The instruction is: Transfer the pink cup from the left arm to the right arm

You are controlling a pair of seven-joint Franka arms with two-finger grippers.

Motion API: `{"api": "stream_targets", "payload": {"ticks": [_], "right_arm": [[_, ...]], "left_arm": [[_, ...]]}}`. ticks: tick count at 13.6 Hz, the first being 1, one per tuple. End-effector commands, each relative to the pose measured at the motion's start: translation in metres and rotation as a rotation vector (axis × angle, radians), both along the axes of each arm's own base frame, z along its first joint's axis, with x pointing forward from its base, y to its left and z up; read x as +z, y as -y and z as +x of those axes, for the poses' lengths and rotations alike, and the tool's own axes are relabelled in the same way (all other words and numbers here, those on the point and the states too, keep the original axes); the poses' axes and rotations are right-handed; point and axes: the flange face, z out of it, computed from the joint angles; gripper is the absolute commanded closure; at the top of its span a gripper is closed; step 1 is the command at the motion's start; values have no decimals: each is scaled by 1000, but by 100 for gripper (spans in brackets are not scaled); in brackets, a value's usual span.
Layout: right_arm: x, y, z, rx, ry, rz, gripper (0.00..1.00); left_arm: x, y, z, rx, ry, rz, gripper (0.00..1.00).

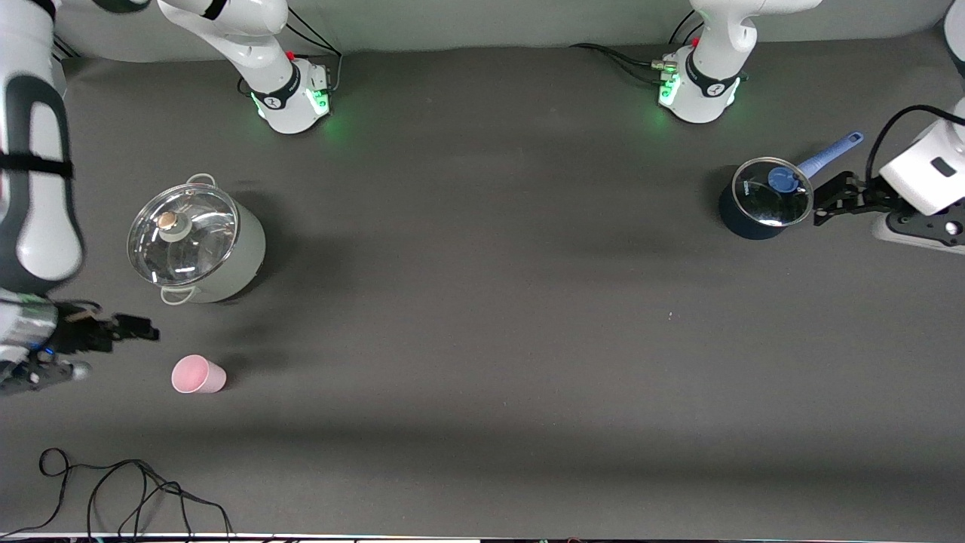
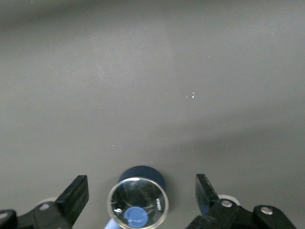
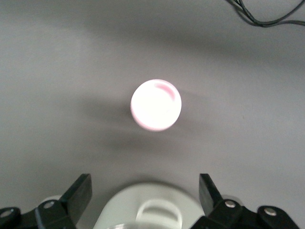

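Pale-pink cup; pale-green pot; dark-blue saucepan (lighter blue knob and handle); grey table.

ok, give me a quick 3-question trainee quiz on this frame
1. True or false: the left hand is holding the pink cup.
2. Which lidded vessel sits right beside the left hand? A) the white pot B) the blue saucepan C) neither
3. Fill in: the fingers of the right hand are ____ (open/shut).

Key:
1. False. The cup stands upright on the table toward the right arm's end, and neither hand holds it.
2. B
3. open
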Motion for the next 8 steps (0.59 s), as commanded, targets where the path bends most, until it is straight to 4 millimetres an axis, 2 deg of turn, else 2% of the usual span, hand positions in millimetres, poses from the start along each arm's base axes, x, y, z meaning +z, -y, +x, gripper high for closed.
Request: {"api": "stream_targets", "payload": {"ticks": [1, 4, 6, 8], "right_arm": [[54, -8, -28, -19, -24, -12, 1], [97, -27, -54, -90, -23, -24, 1], [109, -39, -63, -115, -16, -53, 0], [113, -55, -71, -146, -17, -105, 0]], "left_arm": [[6, 13, -5, 31, 1, 3, 0], [0, 14, 1, 35, -16, 2, 0], [-7, 13, 4, 30, -27, 1, 0], [-7, 14, 5, 37, -26, -16, 0]]}}
